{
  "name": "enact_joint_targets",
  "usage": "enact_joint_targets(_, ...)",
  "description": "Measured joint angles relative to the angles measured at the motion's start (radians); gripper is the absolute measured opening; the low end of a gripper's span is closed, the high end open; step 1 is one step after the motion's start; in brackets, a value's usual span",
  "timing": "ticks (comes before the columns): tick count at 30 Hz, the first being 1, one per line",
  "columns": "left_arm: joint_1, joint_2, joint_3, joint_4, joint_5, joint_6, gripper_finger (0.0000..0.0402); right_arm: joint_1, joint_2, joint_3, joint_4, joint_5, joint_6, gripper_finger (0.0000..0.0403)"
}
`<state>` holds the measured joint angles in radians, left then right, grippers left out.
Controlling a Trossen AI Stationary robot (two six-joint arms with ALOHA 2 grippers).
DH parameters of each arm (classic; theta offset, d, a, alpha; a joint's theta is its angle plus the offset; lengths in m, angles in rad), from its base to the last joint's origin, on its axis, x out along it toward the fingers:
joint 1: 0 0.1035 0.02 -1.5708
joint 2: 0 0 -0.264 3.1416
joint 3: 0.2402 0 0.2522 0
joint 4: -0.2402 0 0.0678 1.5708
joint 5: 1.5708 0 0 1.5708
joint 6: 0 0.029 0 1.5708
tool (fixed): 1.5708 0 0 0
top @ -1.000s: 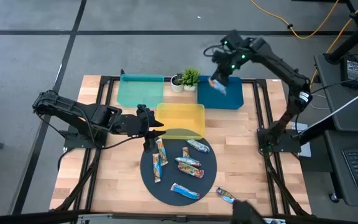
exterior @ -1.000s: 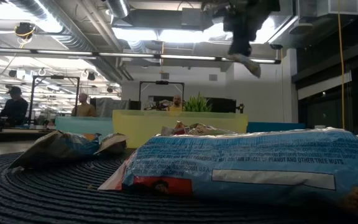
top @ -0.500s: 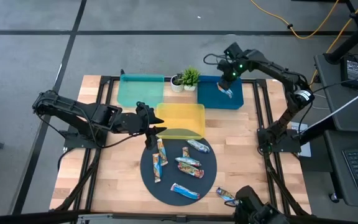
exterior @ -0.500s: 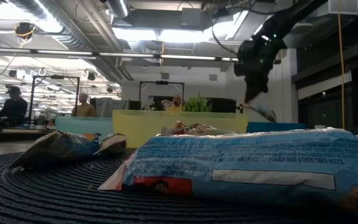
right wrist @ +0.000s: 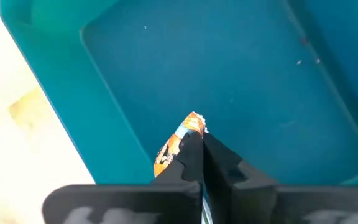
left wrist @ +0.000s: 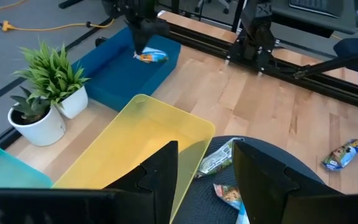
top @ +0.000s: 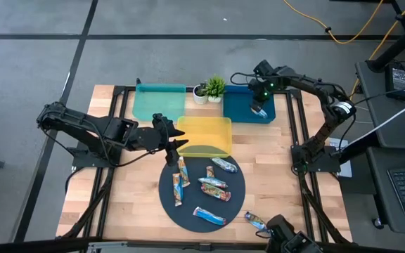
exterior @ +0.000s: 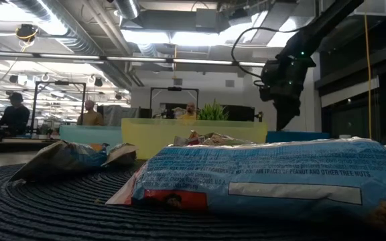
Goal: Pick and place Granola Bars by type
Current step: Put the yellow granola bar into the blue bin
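Now, largest first: the light wooden slatted table (top: pixel 280 176) carries a dark blue rectangular plastic tray (top: pixel 236 107) at its far right, a yellow translucent tray (top: pixel 202 133) mid-table, and a dark round ribbed mat (top: pixel 188 211) nearer me with seven foil-wrapped granola bars (top: pixel 213 187) still on it; an eighth lies off the mat on the wood.

I read the right gripper (right wrist: pixel 197 144) as down inside the blue tray, fingers pinched together on one orange-and-blue foil bar (right wrist: pixel 178 146). The bar hangs below the fingertips, long axis roughly along the fingers, just above the tray floor; contact with the floor I cannot confirm from the wrist view. The release depends on that small gap directly beneath.

The left gripper (left wrist: pixel 204 168) waits part-open and empty above the yellow tray's left edge.
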<state>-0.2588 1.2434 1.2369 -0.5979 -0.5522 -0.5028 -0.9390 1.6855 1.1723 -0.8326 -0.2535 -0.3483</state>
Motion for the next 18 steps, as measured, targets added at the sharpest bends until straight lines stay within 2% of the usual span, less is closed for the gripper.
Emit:
enact_joint_targets(11,0.0,0.0,0.0,0.003,0.001,-0.009,0.0143,0.0,0.0,-0.002,0.003,0.0,0.005,0.0041)
enact_joint_targets(18,0.0,0.0,0.0,0.003,0.001,-0.011,0.0143,0.0,0.0,0.059,-0.024,0.0,0.004,0.0107)
